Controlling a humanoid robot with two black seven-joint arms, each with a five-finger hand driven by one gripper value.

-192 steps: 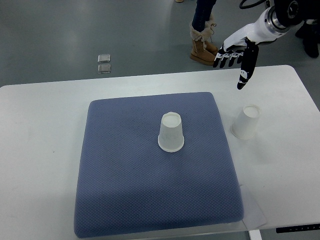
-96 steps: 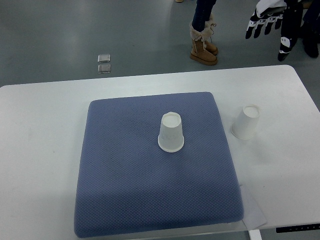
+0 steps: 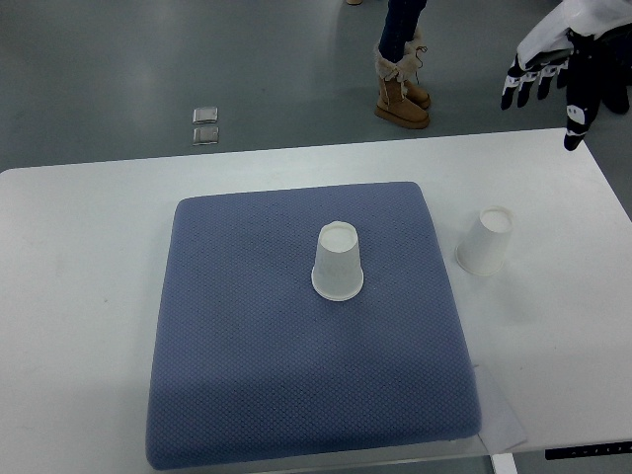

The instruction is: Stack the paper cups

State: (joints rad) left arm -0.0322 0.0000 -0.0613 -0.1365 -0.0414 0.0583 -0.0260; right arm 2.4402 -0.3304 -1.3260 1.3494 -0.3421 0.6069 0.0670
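The right robot hand (image 3: 553,77) hangs at the top right corner, fingers spread and empty, above the far edge of the white surface (image 3: 89,257). Below it, well apart, a white paper cup (image 3: 485,241) stands upside down. Farther to its lower left, another upturned white cup (image 3: 338,261) sits on a blue mat (image 3: 247,375).
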